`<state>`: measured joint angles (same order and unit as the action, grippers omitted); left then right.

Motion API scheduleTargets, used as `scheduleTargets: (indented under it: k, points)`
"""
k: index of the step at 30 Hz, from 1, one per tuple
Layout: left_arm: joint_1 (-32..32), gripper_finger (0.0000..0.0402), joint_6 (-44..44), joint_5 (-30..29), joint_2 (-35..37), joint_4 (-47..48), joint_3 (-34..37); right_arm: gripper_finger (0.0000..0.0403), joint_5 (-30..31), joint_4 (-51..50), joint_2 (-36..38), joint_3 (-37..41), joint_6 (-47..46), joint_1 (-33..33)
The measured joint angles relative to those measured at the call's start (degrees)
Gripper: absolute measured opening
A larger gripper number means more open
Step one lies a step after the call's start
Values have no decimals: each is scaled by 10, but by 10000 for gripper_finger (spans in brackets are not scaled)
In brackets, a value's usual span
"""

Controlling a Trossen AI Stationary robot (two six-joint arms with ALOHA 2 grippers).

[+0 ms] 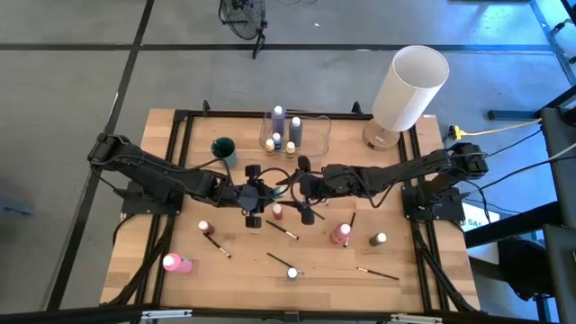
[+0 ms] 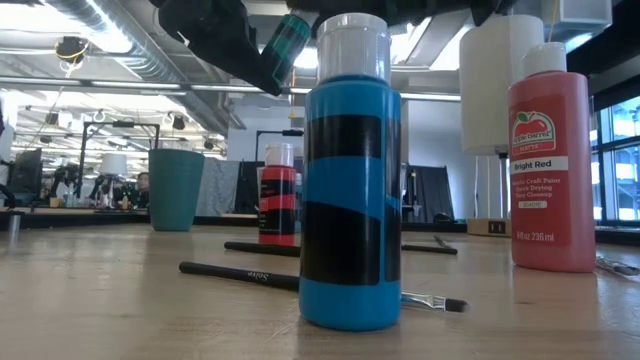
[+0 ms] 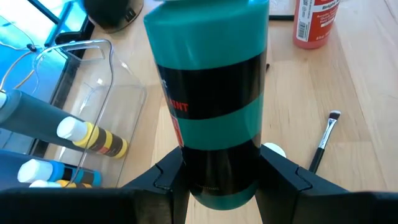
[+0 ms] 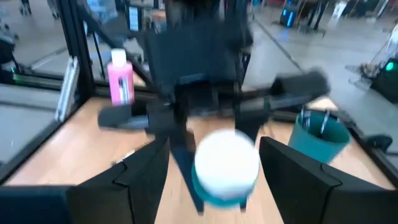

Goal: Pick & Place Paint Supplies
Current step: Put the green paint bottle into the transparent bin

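Observation:
My left gripper is shut on a teal paint bottle with black bands, held above the table's middle. My right gripper faces it from the table's right side, open. Its fingers stand on either side of the bottle's white cap with a gap on both sides. In the low view the teal bottle shows high up under the left gripper. Other paint bottles and thin dark brushes are spread over the table's near half. My left gripper pinches the teal bottle's body near its base between its two fingers, one on each side. The bottle sticks out ahead of the fingers, cap end toward my right gripper, and is lifted clear of the table.
A clear container with several bottles stands at the far middle, with a teal cup to its left and a large white cylinder at the far right. A blue bottle, a red bottle and a pink bottle stand nearer.

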<state>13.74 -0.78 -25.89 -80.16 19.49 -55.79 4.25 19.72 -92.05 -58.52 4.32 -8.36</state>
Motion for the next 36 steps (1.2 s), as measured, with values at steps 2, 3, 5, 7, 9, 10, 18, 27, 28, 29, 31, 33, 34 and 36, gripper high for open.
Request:
scheduleTargets:
  k: [2, 3, 5, 7, 9, 10, 18, 27, 28, 29, 31, 33, 34, 36]
  points:
    - [0, 134, 0, 0, 0, 0, 0, 252, 0, 5, 1, 0, 0, 0]
    - [0, 134, 0, 0, 0, 0, 0, 252, 0, 4, 1, 0, 0, 0]
    - [0, 134, 0, 0, 0, 0, 0, 252, 0, 4, 1, 0, 0, 0]
    - [0, 134, 0, 0, 0, 0, 0, 252, 0, 4, 1, 0, 0, 0]
    - [0, 134, 0, 0, 0, 0, 0, 250, 0, 2, 1, 0, 0, 0]
    - [0, 134, 0, 0, 0, 0, 0, 248, 0, 2, 1, 0, 0, 0]
    - [0, 134, 0, 0, 0, 0, 0, 215, 22, 3, 1, 0, 0, 1]
    - [0, 134, -2, 0, 0, 2, 0, 136, 21, 4, 1, 0, 6, 1]
    - [0, 134, -2, 0, 0, 2, 0, 125, 22, 3, 1, 0, 7, 1]
    - [0, 134, -2, 0, 0, 2, 0, 117, 21, 3, 1, 0, 9, 1]
    - [0, 134, -2, 0, 0, 2, 0, 116, 21, 3, 1, 0, 10, 1]
    - [0, 134, -2, 0, 0, 2, 0, 116, 19, 3, 1, 0, 10, 1]
    - [0, 134, -2, 0, 0, 2, 0, 116, 19, 2, 1, 0, 10, 1]
    - [0, 134, -2, -1, 0, 2, 0, 116, 19, 2, 1, 0, 10, 1]
